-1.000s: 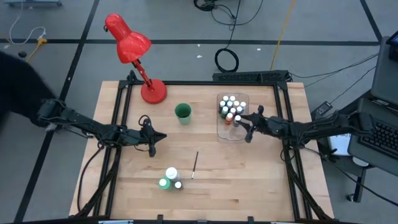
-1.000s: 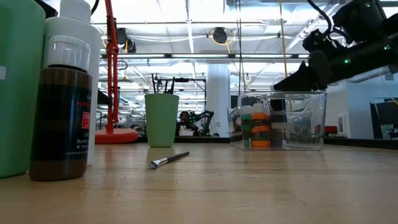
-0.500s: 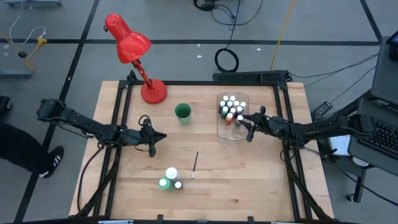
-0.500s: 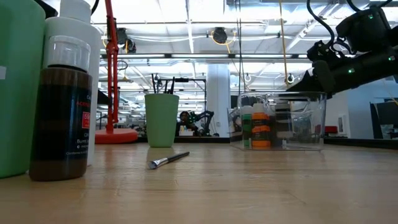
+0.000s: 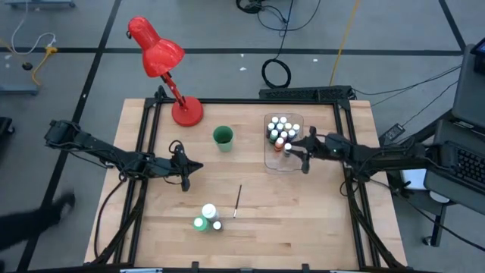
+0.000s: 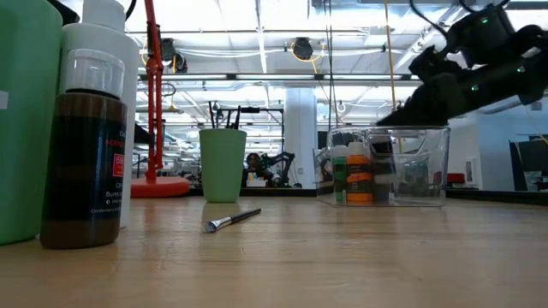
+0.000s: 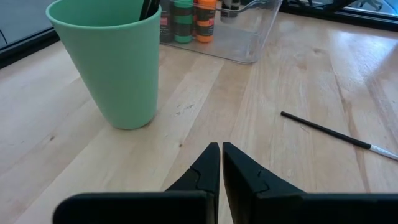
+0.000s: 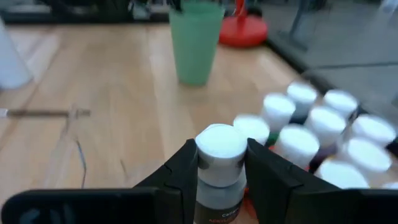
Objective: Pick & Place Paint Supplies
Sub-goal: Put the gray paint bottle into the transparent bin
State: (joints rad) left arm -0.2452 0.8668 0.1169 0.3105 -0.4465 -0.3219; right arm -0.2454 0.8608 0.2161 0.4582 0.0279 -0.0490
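My right gripper [image 8: 221,163] is over the clear tray [image 5: 282,161] at the table's far right, shut on a small white-capped bottle [image 8: 219,149]. Several white-capped paint bottles [image 5: 279,129] stand in the tray's far part. My left gripper [image 5: 186,170] hovers shut at the table's left middle, touching nothing. A thin dark brush [image 5: 237,201] lies flat near the table's middle. Near the front edge stand a big white bottle [image 5: 208,211], a green one [image 5: 199,223] and a small dark one [image 5: 217,225]. More brushes stand in the green cup [image 5: 223,136]. My right gripper pinches the small bottle between its two fingers at the white cap [image 8: 221,142] and the neck just under it. The fingers [image 8: 183,171] come slanting down from the table's right side. The bottle stands upright in the hold over the tray; its lower end is hidden.
A red desk lamp [image 5: 173,80] stands at the far left corner. The green cup sits left of the tray. A black frame rail [image 5: 345,144] runs along the table's right side. Bare wood lies between the brush and the tray.
My right arm has shifted a little to the left over the tray, still shut on the small bottle. A person left of the table has walked off toward the near side.
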